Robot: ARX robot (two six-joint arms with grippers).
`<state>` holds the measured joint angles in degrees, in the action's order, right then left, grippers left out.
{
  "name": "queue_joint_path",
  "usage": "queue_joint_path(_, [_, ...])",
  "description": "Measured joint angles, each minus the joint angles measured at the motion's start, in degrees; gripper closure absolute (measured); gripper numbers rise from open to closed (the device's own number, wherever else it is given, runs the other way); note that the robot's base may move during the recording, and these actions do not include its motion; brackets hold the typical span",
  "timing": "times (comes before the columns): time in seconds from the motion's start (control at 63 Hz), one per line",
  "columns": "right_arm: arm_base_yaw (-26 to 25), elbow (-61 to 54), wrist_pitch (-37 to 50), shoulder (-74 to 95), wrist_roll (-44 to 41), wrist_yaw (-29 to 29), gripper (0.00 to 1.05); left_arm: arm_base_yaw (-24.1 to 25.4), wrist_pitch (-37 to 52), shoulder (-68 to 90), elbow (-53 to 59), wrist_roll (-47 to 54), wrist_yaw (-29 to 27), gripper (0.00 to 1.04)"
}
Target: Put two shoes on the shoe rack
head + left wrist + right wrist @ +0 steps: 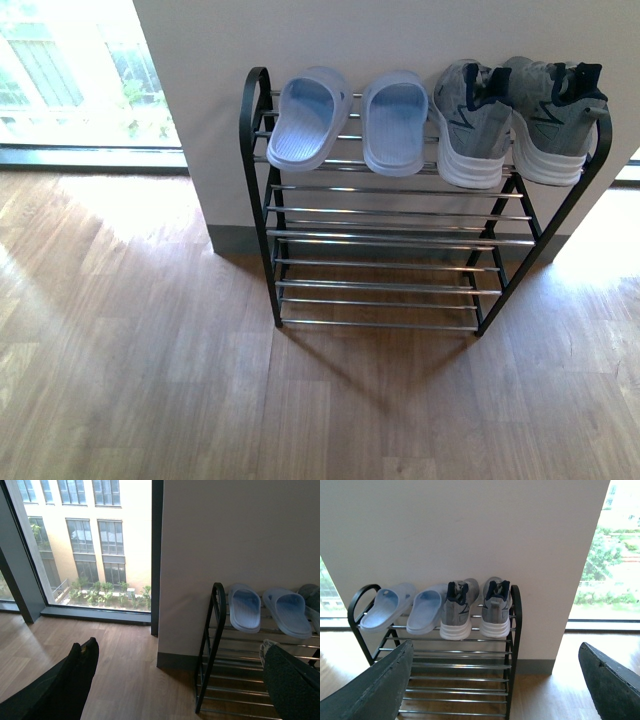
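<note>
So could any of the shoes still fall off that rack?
Maybe. The left slide sandal sits tilted, its toe poking past the front bar of the shoe rack, so a bump could tip it off. The grey sneakers also overhang the front, and the right one presses against the frame's rounded corner. Both open grippers, left and right, are nearby and could knock the rack.

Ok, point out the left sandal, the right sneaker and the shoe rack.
left sandal (303,120), front view, on its ribbed footbed.
right sneaker (555,125), front view, on its grey knit side above the white sole.
shoe rack (247,150), front view, on the black frame's left upright.
</note>
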<state>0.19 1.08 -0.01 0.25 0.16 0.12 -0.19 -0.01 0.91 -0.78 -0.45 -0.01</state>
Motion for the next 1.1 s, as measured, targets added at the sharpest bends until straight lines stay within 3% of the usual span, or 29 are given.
queue_joint_path(1.096, [0.0, 0.0, 0.0, -0.04, 0.0, 0.02, 0.09, 0.0, 0.0, 0.0, 0.0, 0.0, 0.0, 0.09])
